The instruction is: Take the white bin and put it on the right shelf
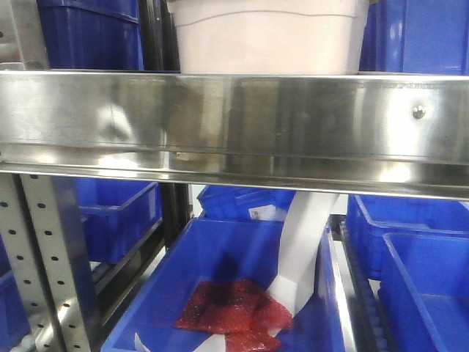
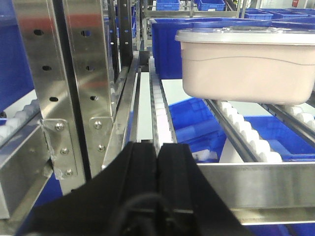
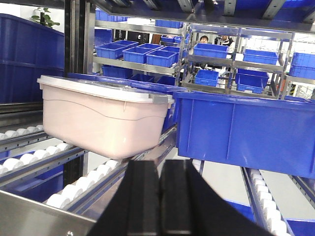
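The white bin [image 1: 270,37] sits on the roller tracks of the right shelf, just behind its broad shiny front rail [image 1: 234,121]. In the left wrist view the white bin [image 2: 246,66] is ahead and to the right of my left gripper [image 2: 158,150], which is shut and empty, apart from it. In the right wrist view the white bin [image 3: 101,115] is ahead and to the left of my right gripper [image 3: 160,164], which is shut and empty, just below and in front of the bin's near corner.
Blue plastic bins flank the white bin: one at its right [image 3: 246,130], one behind it [image 2: 165,46]. Perforated metal uprights [image 2: 64,88] stand at left. Below the rail a blue bin [image 1: 227,293] holds a red bag [image 1: 231,312]. White rollers [image 3: 78,187] line the tracks.
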Tool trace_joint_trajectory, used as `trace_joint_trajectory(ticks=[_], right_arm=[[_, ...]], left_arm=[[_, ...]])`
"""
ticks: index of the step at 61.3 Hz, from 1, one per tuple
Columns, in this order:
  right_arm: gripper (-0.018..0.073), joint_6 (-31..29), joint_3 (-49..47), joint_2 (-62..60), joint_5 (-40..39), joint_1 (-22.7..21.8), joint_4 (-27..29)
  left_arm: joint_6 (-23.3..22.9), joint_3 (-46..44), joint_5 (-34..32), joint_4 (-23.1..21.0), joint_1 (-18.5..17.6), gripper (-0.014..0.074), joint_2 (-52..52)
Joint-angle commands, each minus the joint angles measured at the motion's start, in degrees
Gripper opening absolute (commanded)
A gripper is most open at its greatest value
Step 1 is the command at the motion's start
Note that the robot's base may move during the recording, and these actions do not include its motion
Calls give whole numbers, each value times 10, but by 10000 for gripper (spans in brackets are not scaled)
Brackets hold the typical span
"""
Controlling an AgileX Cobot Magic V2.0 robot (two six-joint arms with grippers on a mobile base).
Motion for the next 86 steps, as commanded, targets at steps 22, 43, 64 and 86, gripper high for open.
trace_joint_trajectory(ticks=[22, 43, 64, 86], right_arm=[[73, -1, -15, 8, -37, -2, 14], [73, -1, -15, 8, -37, -2, 14], [73, -1, -15, 8, -37, -2, 14], [73, -4, -15, 8, -41, -2, 10]], left_arm=[[-257, 143, -49, 227, -3, -118, -159], [-257, 328, -139, 210, -3, -118, -293], [-257, 329, -154, 210, -3, -118, -289], [-257, 329, -154, 210, -3, -119, -289]])
